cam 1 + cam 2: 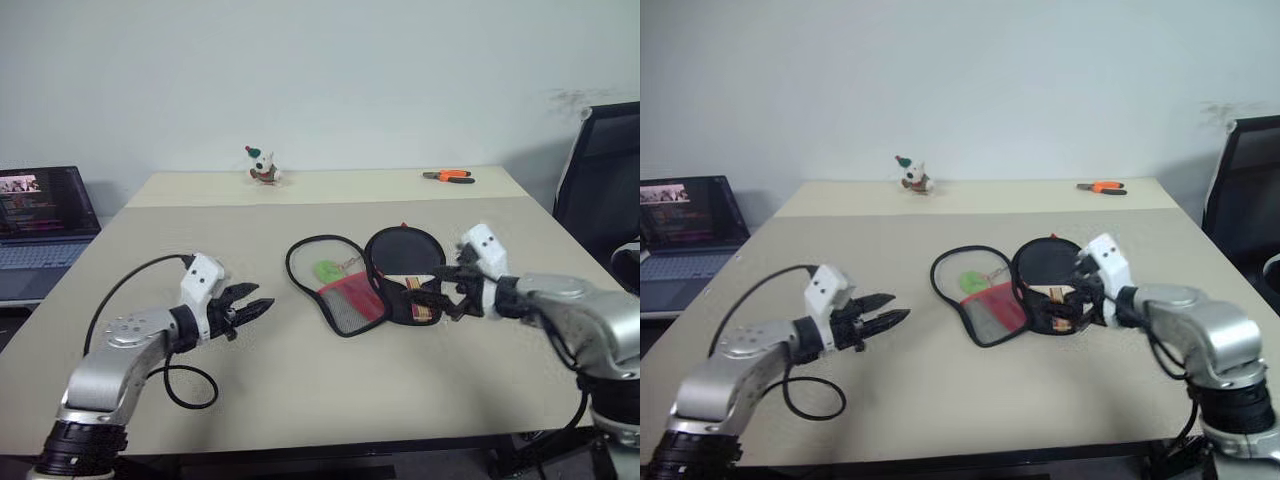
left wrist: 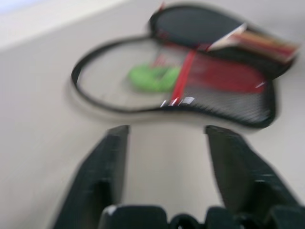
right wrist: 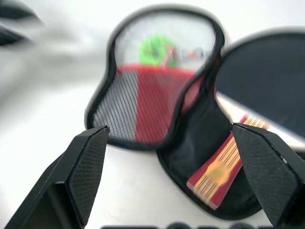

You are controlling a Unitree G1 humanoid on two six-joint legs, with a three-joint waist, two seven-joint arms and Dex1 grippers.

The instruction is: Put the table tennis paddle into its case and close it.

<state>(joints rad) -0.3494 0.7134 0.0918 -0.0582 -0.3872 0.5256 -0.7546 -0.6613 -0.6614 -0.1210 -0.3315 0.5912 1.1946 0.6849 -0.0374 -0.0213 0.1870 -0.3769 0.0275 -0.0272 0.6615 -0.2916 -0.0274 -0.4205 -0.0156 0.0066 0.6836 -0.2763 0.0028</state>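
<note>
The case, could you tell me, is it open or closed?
Open: the case lies unzipped, its mesh flap spread flat beside the half holding the paddle.

No text, brand or number can be read anywhere. Pale marks are seen on the red panel of the case [image 3: 157, 102], but they are too blurred to be made out. Lines of writing are shown on the laptop screen [image 1: 45, 200] beside the surface, too small to be read.
</note>
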